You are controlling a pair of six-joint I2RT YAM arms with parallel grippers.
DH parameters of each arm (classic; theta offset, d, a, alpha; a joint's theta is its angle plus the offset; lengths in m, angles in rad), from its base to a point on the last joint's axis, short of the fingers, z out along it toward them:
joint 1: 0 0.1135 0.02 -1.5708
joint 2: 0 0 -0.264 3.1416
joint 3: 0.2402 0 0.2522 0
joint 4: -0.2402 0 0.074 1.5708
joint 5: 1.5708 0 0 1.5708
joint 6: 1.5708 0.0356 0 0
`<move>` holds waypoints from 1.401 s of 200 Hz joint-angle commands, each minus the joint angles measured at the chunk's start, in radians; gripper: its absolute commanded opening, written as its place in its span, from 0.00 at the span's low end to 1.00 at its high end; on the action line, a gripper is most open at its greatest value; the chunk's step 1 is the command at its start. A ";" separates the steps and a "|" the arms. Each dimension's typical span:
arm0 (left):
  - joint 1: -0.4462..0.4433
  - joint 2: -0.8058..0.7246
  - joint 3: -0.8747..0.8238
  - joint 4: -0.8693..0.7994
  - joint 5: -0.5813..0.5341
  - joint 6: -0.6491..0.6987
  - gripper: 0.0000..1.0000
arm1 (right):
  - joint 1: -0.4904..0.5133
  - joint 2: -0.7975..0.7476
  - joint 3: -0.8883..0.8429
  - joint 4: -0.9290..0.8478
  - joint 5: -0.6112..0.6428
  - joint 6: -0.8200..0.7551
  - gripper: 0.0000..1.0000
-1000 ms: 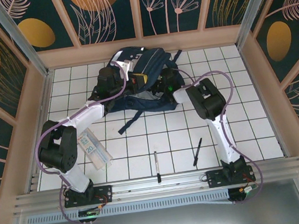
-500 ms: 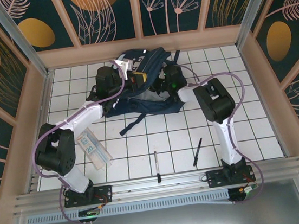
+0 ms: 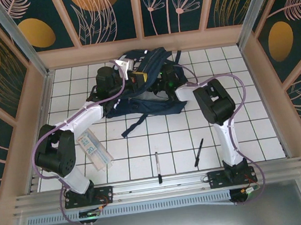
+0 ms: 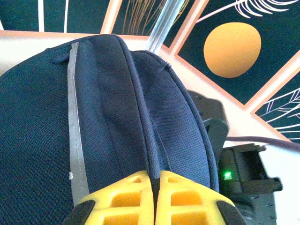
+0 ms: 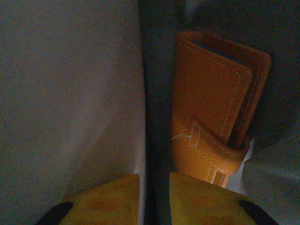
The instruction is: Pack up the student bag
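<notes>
1. White gridded tabletop sits boxed in by dark teal wall panels painted with orange ovals and pale leaf outlines.
2. At the far middle of the table lies the large navy-blue fabric student backpack, slumped. One dark strap trails from it towards the near edge.
3. The left gripper has its yellow fingers pressed together on a raised ridge of the backpack's navy cloth, pinching that fold. A grey-white reflective stripe runs along the cloth just left of the pinch.
4. Beyond the pinched fold, the left wrist view shows the black housing of the right arm with a green light, close against the bag's far side.
5. The right gripper is down in a dim space. Its yellow fingers stand slightly apart with a narrow dark gap, and nothing visible is caught between them.
6. Just ahead and to the right of those fingers stands a tan stitched leather wallet, folded, with a strap tab at its lower end. On the left rises a wall of plain grey fabric.
7. Well apart from the bag, on the near tiles, lie two slim black pens: one near the centre, the other tilted to its right.
8. A pale flat rectangular packet marked "20" lies beside the left arm's elbow.
</notes>
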 commanded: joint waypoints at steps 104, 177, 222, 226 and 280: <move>-0.016 -0.058 -0.105 0.299 0.083 -0.136 0.00 | 0.014 0.449 0.379 0.475 0.000 0.263 0.21; -0.016 -0.089 -0.128 0.270 0.032 -0.149 0.00 | -0.050 0.202 0.074 0.503 -0.037 0.257 0.41; -0.016 -0.067 -0.120 0.163 -0.082 -0.096 0.00 | -0.100 -0.074 -0.273 0.515 -0.064 0.202 0.51; -0.017 -0.063 -0.116 0.145 -0.094 -0.084 0.00 | -0.105 -0.093 -0.290 0.513 -0.070 0.197 0.52; -0.034 0.052 -0.050 -0.052 -0.120 0.056 0.18 | -0.194 -0.348 -0.411 0.135 -0.111 -0.049 0.57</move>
